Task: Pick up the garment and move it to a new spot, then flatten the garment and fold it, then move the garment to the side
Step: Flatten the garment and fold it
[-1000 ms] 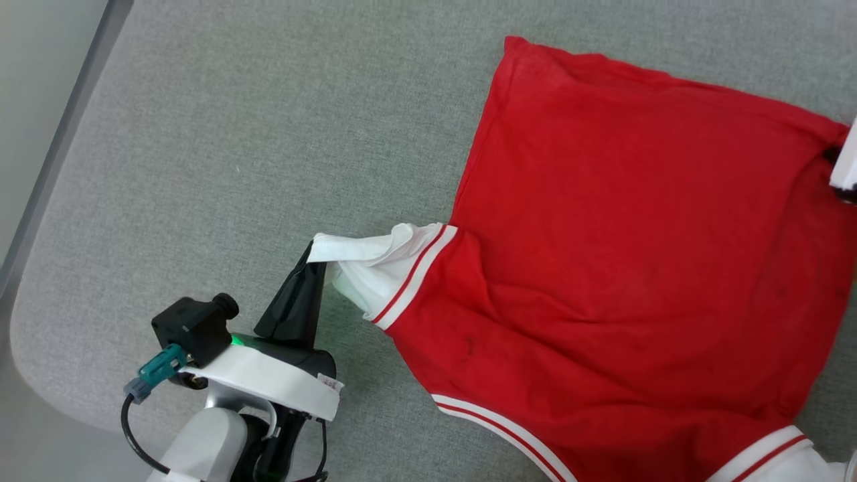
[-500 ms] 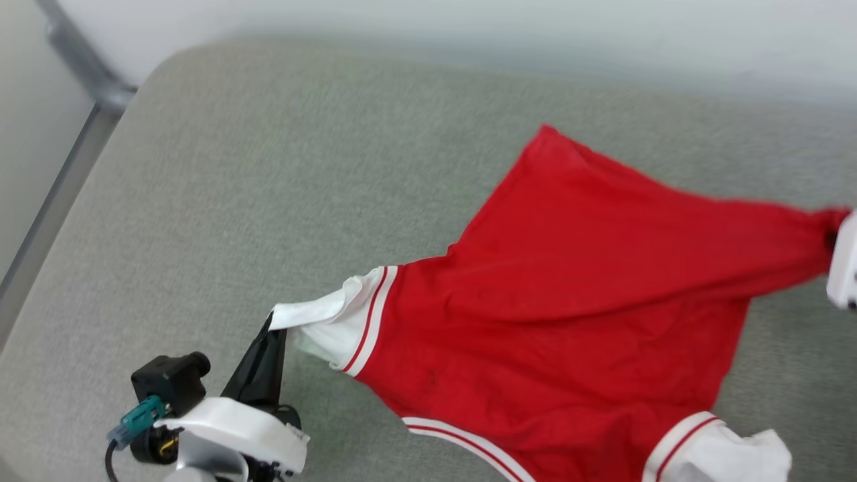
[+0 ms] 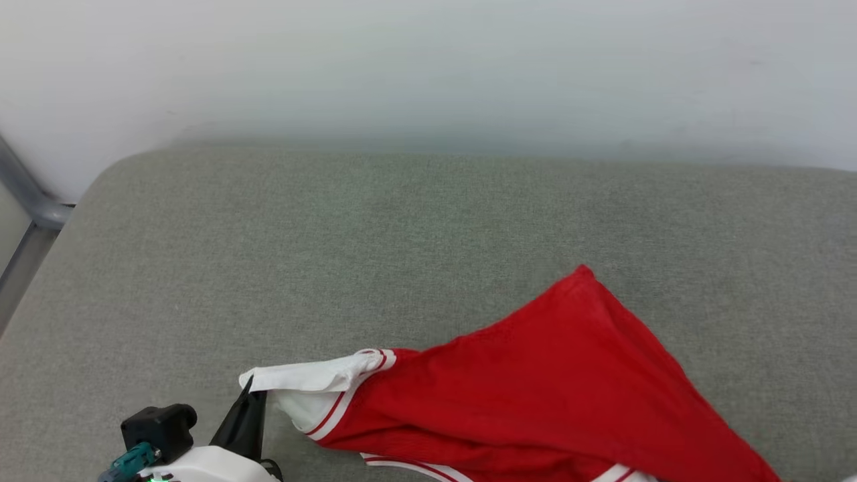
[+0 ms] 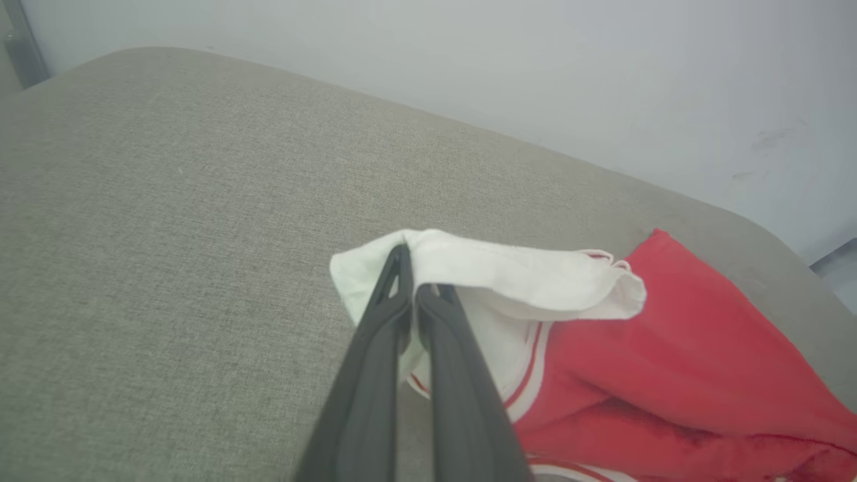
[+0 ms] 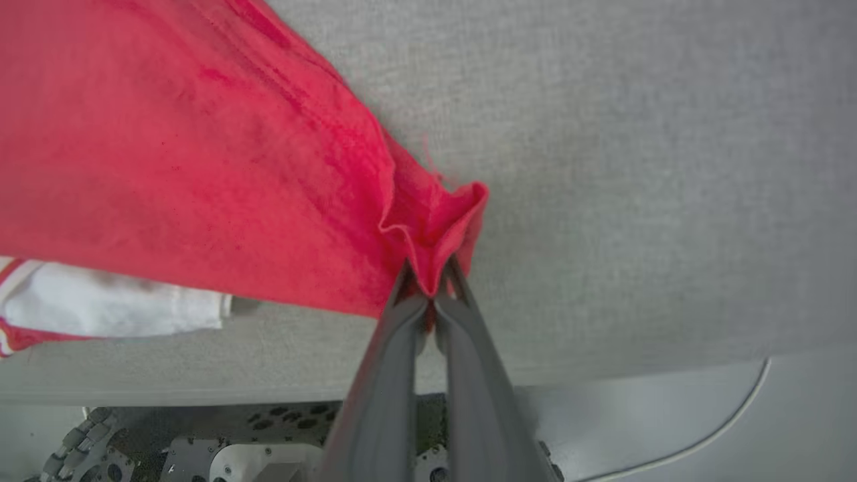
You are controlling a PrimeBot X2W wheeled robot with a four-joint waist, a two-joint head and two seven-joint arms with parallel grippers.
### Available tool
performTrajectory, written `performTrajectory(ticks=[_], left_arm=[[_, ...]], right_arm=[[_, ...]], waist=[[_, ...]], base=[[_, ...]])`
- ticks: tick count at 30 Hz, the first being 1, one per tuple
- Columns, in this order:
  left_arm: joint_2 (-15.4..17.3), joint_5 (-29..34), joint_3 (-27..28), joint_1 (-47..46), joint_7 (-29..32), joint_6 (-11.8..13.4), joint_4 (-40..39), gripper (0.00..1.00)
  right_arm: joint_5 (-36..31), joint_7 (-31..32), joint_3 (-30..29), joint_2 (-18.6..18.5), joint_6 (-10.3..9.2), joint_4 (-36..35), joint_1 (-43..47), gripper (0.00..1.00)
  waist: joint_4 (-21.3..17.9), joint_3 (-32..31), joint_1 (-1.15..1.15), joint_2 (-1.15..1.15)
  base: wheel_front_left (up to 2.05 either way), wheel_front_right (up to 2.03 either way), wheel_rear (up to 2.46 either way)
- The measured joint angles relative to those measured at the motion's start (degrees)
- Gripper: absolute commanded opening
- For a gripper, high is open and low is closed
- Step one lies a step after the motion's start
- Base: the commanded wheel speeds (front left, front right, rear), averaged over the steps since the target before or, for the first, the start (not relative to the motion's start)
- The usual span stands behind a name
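The garment (image 3: 535,388) is a red T-shirt with white striped-trim sleeves, lying plain side up at the near right of a grey padded surface (image 3: 335,234); no lettering shows. My left gripper (image 3: 249,391) is shut on the white sleeve (image 3: 308,378) at the lower left. In the left wrist view the garment (image 4: 669,375) trails right from the left gripper (image 4: 410,268), pinched on the white sleeve (image 4: 509,274). In the right wrist view my right gripper (image 5: 428,281) is shut on a bunched red edge of the garment (image 5: 201,161), which is held off the surface.
A pale wall (image 3: 428,67) rises behind the padded surface. A grey metal rail (image 3: 27,194) runs along the left edge. In the right wrist view the surface's near edge, my base (image 5: 201,448) and a thin cable (image 5: 710,428) lie below.
The head camera has tilted up, so the wall has come into view. My right gripper has drawn the garment's held corner toward the near edge and its red body has gathered into a narrower, lifted shape.
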Motion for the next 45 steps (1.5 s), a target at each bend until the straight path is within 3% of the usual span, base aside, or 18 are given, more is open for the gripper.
performTrajectory(ticks=[4, 5, 6, 7, 11, 18, 23, 27, 34, 38, 45], left_arm=[[0.04, 0.0, -0.45, 0.85, 1.04, 0.87, -1.36, 0.0], [0.03, -0.01, -0.55, 1.0, 1.23, 1.02, -1.69, 0.0], [0.04, -0.03, -0.62, 1.16, 1.47, 1.05, -1.94, 0.0], [0.04, -0.1, -0.69, 1.27, 1.54, 1.21, -2.18, 0.0], [0.26, -0.27, -0.75, 1.59, 1.97, 1.47, -2.87, 0.0], [0.67, -0.31, -0.9, 0.91, 2.4, 1.36, -3.71, 0.0], [0.52, -0.27, -0.93, -0.83, 2.05, 0.67, -4.02, 0.0], [0.26, -0.29, -0.83, -2.85, 1.25, -0.25, -4.03, 0.0], [-0.68, -0.23, -1.44, -7.24, -0.37, -2.7, -3.04, 0.0], [-1.65, -0.23, -2.12, -9.48, -1.21, -4.04, -2.25, 0.0], [-2.59, -0.23, -3.01, -12.45, -2.12, -5.92, -0.16, 0.0]], right_arm=[[0.73, -0.78, -0.4, 2.81, 0.0, -1.67, 7.27, 0.0], [1.59, -1.2, -0.29, 3.34, 0.0, -1.48, 8.43, 0.06], [2.04, -1.91, -0.22, 3.65, 0.0, -1.12, 9.18, 0.36], [2.32, -2.85, -0.13, 3.76, 0.0, -0.71, 9.71, 1.0], [3.27, -12.87, 0.41, 3.89, -0.01, -0.48, 9.53, 1.0], [2.15, -36.73, 3.28, 3.93, -0.01, 0.04, 2.79, 1.0], [1.31, -41.1, 6.89, 2.1, -0.01, 5.47, -4.67, 1.0], [2.21, -36.43, 11.15, -0.82, -0.01, 10.54, -12.41, 1.0], [4.99, -16.52, 19.37, -6.93, -0.01, 15.59, -25.95, 1.0], [5.3, -6.97, 22.87, -8.1, -0.01, 15.56, -32.01, 1.0], [2.46, -2.16, 27.1, -9.85, -0.01, 20.12, -39.21, 1.0]], waist=[[-1.14, -1.38, 0.0, 0.0], [-1.42, -1.56, 0.0, 0.0], [-1.67, -1.67, 0.0, 0.0], [-1.87, -1.73, 0.0, 0.0], [-2.37, -1.59, 0.0, 0.0], [-2.35, -0.11, 0.01, 0.0], [-1.85, 1.89, 0.01, 0.0], [-1.16, 4.39, 0.01, 0.0], [1.03, 9.95, 0.02, 0.0], [2.68, 13.01, 0.03, 0.0], [5.48, 17.26, 0.03, 0.0]], base=[[0.0, 0.0, 0.0], [0.0, 0.0, 0.0], [0.0, 0.0, 0.0], [0.0, 0.0, 0.0], [0.0, 0.0, 0.0], [0.0, 0.0, 0.0], [0.0, 0.0, 0.0], [0.0, 0.0, 0.0], [0.0, 0.0, 0.0], [0.0, 0.0, 0.0], [0.0, 0.0, 0.0]])
